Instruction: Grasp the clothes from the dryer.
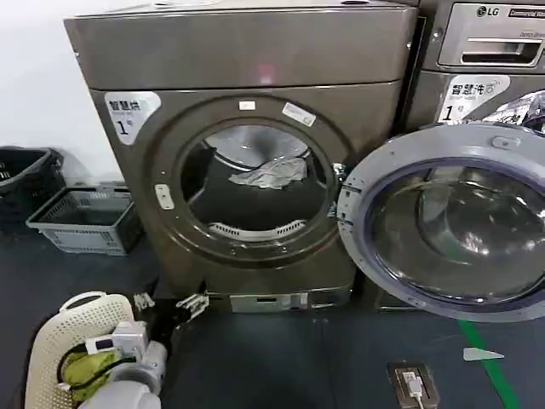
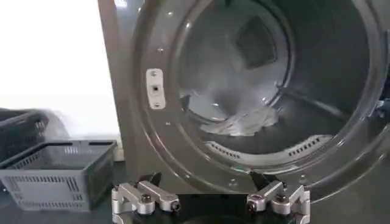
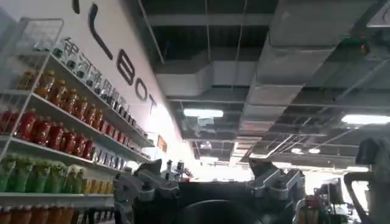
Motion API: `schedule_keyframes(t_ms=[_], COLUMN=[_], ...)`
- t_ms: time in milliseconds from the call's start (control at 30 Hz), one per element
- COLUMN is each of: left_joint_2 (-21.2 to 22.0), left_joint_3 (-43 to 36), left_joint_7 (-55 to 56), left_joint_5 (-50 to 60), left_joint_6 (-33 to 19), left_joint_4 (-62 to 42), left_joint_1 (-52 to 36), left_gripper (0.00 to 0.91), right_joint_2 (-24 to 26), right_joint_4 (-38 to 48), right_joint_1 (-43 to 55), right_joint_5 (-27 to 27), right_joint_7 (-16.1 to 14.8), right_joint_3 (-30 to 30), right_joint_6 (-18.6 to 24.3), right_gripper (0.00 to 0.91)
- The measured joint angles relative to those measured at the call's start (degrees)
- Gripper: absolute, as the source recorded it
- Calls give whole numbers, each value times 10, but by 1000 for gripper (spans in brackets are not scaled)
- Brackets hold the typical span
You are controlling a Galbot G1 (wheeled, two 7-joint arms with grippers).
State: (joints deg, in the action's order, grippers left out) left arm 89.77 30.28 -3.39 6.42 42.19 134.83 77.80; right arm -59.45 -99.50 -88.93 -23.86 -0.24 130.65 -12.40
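Left gripper [image 2: 210, 201] low before dryer [image 1: 247, 60], jaws spread, lined up on clothes [image 2: 241, 122] in drum. Right gripper [image 3: 207, 185] parked, jaws apart, aimed at ceiling.

Two machines [image 1: 247, 153], perhaps three baskets [image 1: 85, 217].

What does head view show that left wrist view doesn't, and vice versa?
Head only: the dryer's open door swung to the right, the "1" sticker, the LG machine, a white basket with yellow-green fabric.
Left wrist only: the drum's rear wall up close.
Both: the clothes lying in the dryer, grey crate, open left tool low before the porthole.
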Motion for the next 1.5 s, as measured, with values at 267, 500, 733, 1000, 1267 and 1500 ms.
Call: schedule_keyframes(t_ms=[267,500,733,1000,1267,1500], left_joint_2=[0,0,0,0,0,0], left_joint_3=[1,2,3,5,5,5], left_joint_7=[0,0,-1,-1,0,0], left_joint_5=[-2,-2,-3,-3,-2,-2], left_joint_6=[0,0,0,0,0,0], left_joint_4=[-3,-8,-8,-10,-9,-9], left_joint_1=[-2,-3,-3,-2,-3,-4], left_gripper=[907,907,907,907,907,907], right_joint_2=[-4,-3,-3,-5,-5,-3], right_joint_4=[-2,0,1,1,2,3], right_joint_1=[2,2,2,2,1,0], right_joint_5=[0,0,0,0,7,4], right_joint_7=[0,1,0,0,9,22], right_joint_3=[-4,-4,-5,-5,-5,-1], right_joint_6=[0,1,1,2,11,13], right_gripper=[907,907,907,907,907,907])
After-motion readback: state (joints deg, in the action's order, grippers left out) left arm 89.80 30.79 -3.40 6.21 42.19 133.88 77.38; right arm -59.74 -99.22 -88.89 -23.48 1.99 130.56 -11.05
